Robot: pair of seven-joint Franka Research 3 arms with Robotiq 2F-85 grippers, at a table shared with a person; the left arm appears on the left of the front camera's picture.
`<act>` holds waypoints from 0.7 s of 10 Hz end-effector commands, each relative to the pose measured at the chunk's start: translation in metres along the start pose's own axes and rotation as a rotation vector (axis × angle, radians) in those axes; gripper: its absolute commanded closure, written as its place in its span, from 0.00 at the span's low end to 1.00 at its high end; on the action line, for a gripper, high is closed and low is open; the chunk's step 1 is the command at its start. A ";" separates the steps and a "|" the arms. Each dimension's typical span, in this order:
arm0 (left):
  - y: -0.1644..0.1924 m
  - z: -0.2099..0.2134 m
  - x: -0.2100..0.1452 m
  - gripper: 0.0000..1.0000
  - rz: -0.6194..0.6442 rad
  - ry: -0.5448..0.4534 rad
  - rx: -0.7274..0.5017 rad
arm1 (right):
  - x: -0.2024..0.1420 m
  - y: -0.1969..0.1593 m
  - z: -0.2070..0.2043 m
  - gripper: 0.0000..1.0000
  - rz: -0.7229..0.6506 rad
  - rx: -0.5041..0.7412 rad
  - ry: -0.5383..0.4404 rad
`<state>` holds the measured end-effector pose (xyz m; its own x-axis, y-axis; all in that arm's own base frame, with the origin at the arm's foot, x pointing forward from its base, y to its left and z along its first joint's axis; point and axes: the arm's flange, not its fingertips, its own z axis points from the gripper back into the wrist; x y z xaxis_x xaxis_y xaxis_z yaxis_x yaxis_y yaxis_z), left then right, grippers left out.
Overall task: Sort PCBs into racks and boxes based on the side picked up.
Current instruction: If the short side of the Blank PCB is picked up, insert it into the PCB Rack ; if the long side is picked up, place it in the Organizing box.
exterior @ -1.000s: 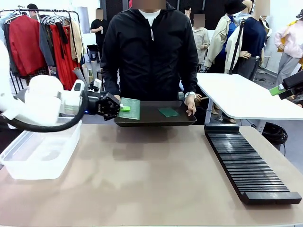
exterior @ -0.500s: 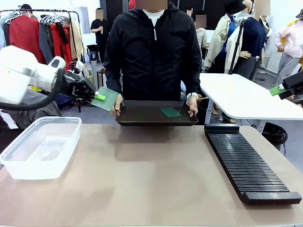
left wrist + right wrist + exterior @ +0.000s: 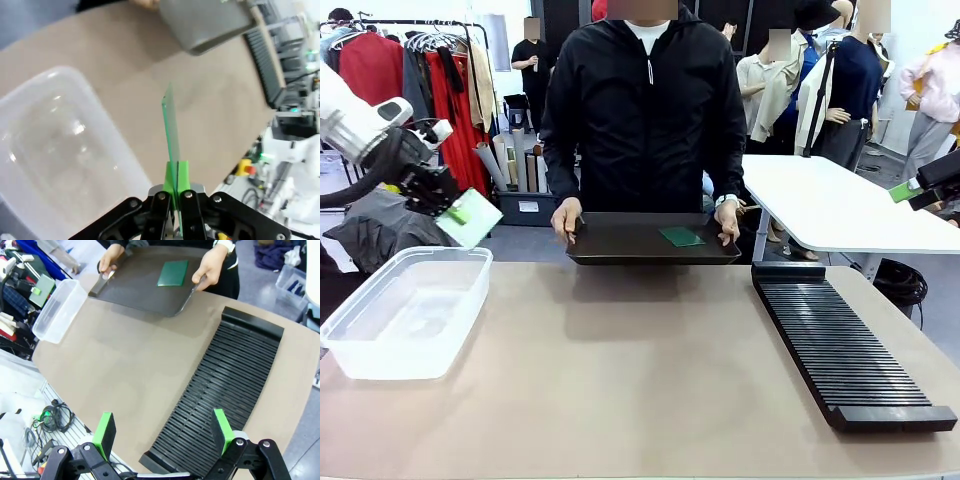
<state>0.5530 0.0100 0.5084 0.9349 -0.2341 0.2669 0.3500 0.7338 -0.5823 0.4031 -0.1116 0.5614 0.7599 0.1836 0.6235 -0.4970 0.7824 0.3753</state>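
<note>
My left gripper point(image 3: 448, 205) is shut on a green PCB point(image 3: 470, 220), which hangs tilted just above the far end of the clear box point(image 3: 405, 312). In the left wrist view the PCB point(image 3: 170, 125) stands edge-on between the shut fingers of the left gripper point(image 3: 175, 192), beside the box point(image 3: 50, 150). A second PCB point(image 3: 680, 237) lies on a black tray point(image 3: 620, 245) that a person holds by both ends. The long black slotted rack point(image 3: 840, 345) lies at the right with no boards in it. My right gripper point(image 3: 164, 432) hangs open high above the rack point(image 3: 225, 385).
The person stands at the far edge with a hand point(image 3: 566, 218) on each end of the tray. A white table point(image 3: 840, 205) stands behind the rack. The brown tabletop point(image 3: 620, 370) between box and rack is bare. Clothes racks and other people are in the background.
My left gripper has carried the PCB from the tray's left end leftwards to just above the box. The tray, the rack and the right arm have stayed put.
</note>
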 end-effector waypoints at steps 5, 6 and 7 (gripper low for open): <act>0.003 0.006 -0.020 1.00 0.061 0.116 0.390 | 0.001 0.001 0.001 0.00 0.002 0.003 -0.003; 0.012 0.002 -0.023 1.00 0.062 0.113 0.390 | 0.001 0.001 0.001 0.00 0.002 0.003 -0.003; 0.020 -0.006 -0.028 1.00 0.064 0.107 0.388 | 0.001 0.001 0.001 0.00 0.002 0.003 -0.003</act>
<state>0.5397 0.0278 0.4960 0.9593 -0.2490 0.1328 0.2761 0.9256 -0.2588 0.4031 -0.1117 0.5614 0.7599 0.1835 0.6236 -0.4969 0.7825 0.3753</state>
